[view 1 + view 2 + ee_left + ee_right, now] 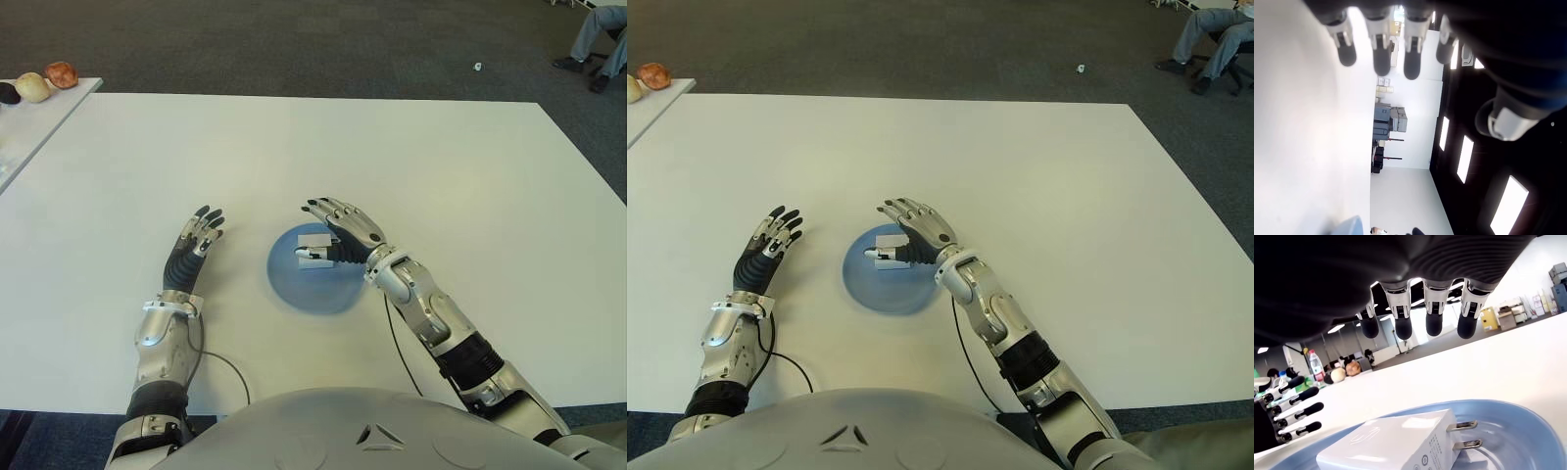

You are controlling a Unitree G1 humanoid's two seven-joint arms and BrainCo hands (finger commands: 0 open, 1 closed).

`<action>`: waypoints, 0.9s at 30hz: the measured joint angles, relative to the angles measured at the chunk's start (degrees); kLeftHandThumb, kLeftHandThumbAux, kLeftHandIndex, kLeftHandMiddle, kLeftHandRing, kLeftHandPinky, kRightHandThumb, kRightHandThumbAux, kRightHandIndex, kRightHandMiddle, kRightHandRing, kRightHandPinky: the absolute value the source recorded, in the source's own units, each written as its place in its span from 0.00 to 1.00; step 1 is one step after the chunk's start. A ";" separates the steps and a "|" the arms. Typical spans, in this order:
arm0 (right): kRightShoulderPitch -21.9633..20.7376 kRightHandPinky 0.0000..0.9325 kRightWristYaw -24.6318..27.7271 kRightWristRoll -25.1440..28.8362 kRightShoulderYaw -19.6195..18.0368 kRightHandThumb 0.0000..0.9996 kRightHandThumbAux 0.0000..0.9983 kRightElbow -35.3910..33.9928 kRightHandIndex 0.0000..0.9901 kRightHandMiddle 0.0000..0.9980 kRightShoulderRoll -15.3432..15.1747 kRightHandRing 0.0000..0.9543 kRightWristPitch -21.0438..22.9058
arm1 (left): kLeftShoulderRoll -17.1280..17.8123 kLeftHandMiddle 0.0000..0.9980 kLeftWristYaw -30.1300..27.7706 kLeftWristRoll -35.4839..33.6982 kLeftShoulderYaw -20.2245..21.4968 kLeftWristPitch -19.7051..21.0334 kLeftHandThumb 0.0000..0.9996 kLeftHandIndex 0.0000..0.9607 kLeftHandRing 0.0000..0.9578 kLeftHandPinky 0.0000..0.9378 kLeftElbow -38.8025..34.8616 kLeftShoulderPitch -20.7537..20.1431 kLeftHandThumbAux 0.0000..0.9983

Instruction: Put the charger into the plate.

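The white charger [315, 240] lies flat in the round blue plate [312, 289] near the middle of the white table [411, 157]. In the right wrist view the charger [1396, 443] rests on the plate's floor with its two prongs pointing toward the plate's rim [1528, 426]. My right hand [333, 223] hovers over the plate's right part. Its fingers [1403, 320] are stretched out above the charger and hold nothing, and the thumb shows across the charger's middle. My left hand [196, 237] shows left of the plate, fingers spread and empty.
A second white table [29, 127] at the far left carries a few round fruit-like items [44, 83]. A seated person's legs [600, 39] show at the far right on dark carpet. Thin cables [230, 377] trail from my wrists near the front edge.
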 measured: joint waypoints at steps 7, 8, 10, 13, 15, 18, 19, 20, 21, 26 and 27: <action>0.66 0.00 0.26 0.19 -0.11 0.30 0.10 -1.04 0.00 0.00 0.04 0.00 0.00 | 0.05 0.15 -0.01 0.01 -0.01 0.00 0.00 0.07 0.13 0.09 0.00 0.05 0.48; 0.67 0.00 0.24 0.18 -0.15 0.30 0.10 -1.13 0.00 0.00 0.06 0.00 0.00 | 0.07 0.15 -0.02 0.01 -0.02 0.00 0.00 0.07 0.13 0.09 0.00 0.06 0.48; 0.73 0.00 0.11 0.18 -0.26 0.30 0.10 -1.28 0.00 0.00 0.14 0.00 0.00 | 0.10 0.15 -0.21 0.01 -0.03 0.00 0.00 0.07 0.13 0.09 0.00 0.07 0.48; 0.87 0.00 -0.39 0.21 -0.48 0.30 0.10 -1.37 0.00 0.00 0.32 0.00 0.01 | 0.14 0.16 -0.27 0.00 -0.05 0.00 0.00 0.06 0.14 0.09 0.00 0.07 0.48; 0.98 0.00 -0.89 0.27 -0.69 0.28 0.12 -1.37 0.00 0.00 0.49 0.00 0.01 | 0.15 0.16 -0.27 0.00 -0.06 0.01 0.00 0.06 0.14 0.10 0.00 0.07 0.48; 1.46 0.00 -2.68 0.44 -1.51 0.25 0.16 -1.36 0.00 0.00 1.50 0.00 0.06 | 0.16 0.16 -0.28 0.00 -0.08 0.02 0.00 0.07 0.14 0.09 0.00 0.07 0.49; 1.79 0.00 -3.71 0.65 -2.01 0.24 0.17 -1.33 0.00 0.00 1.94 0.00 0.13 | 0.16 0.16 -0.28 0.00 -0.09 0.02 0.00 0.07 0.14 0.09 0.00 0.07 0.49; 2.19 0.00 -4.94 0.98 -2.74 0.23 0.19 -1.23 0.00 0.00 2.65 0.00 0.32 | 0.16 0.16 -0.29 -0.01 -0.08 0.02 0.00 0.07 0.14 0.09 0.00 0.07 0.49; 2.55 0.00 -6.30 1.66 -3.49 0.22 0.21 -1.01 0.00 0.00 3.36 0.00 0.50 | 0.16 0.16 -0.31 -0.01 -0.07 0.02 0.00 0.07 0.14 0.09 0.00 0.09 0.49; 2.68 0.00 -11.10 6.51 -8.22 0.18 0.29 1.26 0.00 0.00 6.15 0.00 0.28 | 0.22 0.17 -0.41 -0.01 -0.06 0.00 0.00 0.07 0.15 0.09 0.00 0.18 0.48; 2.70 0.00 -12.07 7.54 -9.26 0.18 0.30 1.57 0.00 0.00 6.46 0.00 0.06 | 0.22 0.17 -0.42 -0.01 -0.07 0.00 0.00 0.07 0.15 0.09 0.00 0.17 0.48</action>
